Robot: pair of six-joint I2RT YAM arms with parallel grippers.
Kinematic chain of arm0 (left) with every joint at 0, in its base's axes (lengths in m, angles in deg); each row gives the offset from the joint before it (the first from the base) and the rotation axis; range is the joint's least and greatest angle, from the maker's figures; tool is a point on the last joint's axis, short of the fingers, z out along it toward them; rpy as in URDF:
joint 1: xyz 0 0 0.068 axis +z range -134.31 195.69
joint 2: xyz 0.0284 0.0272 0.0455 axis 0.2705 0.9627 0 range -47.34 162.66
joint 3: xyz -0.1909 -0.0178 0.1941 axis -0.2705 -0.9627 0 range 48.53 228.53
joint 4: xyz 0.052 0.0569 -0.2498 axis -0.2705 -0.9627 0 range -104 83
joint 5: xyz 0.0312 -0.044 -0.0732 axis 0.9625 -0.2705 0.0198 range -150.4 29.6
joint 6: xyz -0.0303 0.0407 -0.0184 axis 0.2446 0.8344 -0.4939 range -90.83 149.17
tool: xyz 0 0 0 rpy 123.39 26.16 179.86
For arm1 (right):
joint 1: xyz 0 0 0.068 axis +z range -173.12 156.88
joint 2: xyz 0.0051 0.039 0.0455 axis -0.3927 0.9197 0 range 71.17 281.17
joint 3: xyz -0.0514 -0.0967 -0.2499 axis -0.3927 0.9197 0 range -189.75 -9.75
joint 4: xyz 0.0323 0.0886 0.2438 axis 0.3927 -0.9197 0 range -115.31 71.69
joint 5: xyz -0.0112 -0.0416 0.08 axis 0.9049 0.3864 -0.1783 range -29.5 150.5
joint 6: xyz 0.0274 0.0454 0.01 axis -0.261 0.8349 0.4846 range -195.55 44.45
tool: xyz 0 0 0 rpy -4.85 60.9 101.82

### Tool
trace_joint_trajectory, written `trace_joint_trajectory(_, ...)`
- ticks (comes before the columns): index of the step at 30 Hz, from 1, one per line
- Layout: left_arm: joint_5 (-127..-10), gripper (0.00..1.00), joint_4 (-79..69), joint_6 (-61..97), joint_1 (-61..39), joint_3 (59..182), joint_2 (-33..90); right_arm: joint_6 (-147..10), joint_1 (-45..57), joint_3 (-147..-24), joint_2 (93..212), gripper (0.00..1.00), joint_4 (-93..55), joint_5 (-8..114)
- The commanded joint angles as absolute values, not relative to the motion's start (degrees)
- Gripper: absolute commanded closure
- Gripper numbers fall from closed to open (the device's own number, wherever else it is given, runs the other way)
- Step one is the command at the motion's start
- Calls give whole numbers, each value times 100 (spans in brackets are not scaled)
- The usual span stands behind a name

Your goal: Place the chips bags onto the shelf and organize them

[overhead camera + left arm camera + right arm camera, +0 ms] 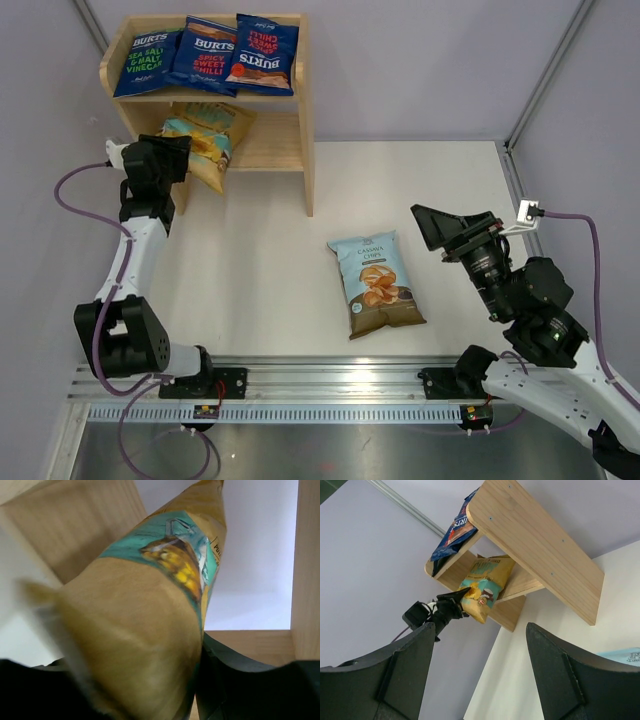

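We are looking into a robotics lab cell: plain lilac panel walls (420, 60) are enclosing a white bench (260, 280), and two arms trailing purple cables (60, 190) are sitting bolted to an aluminium rail (330, 372).

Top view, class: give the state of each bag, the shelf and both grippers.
BURTS bags: three, lying on top tier.
Yellow bag: between left gripper's jaws, tilted at lower tier's front.
Cassava bag: flat on table, untouched.
Shelf: upright.
Left gripper: opening around yellow bag.
Right gripper: open, holding nothing.
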State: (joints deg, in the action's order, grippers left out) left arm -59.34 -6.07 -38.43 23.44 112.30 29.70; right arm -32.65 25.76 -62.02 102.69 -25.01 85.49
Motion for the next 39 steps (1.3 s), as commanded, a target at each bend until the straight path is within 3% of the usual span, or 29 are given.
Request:
trace_joint_trajectory(1,-6145,47,-23,-3851,2474,12032,3315,-3143,2601,-6117,10211,19,-2438,8414)
trace_joint_trajectory(18,-5864,42,373,-3588,2615,12166,4161,-3081,2610,-5809,10333,19,-2227,8326)
trace_joint_trajectory(20,-5794,38,128,-3456,2615,12122,4073,-3072,2618,-5800,10342,19,-2235,8318)
trace_joint_trajectory(21,-5741,27,-57,-3342,2615,12130,3995,-3055,2610,-5782,10351,19,-2235,8317)
trace_joint_trajectory(23,-5679,17,-295,-3193,2615,12087,3906,-3046,2618,-5773,10351,19,-2235,8291)
trace_joint_trajectory(27,-5504,12,-857,-2964,2615,12192,3774,-3002,2610,-5765,10369,19,-2235,8274)
trace_joint_trajectory(34,-5398,12,-1728,-2629,2615,12535,3695,-2975,2618,-5773,10316,19,-2279,8265)
trace_joint_trajectory(39,-5433,27,-1641,-2620,2624,12333,3528,-2975,2601,-5791,10307,19,-2314,8230)
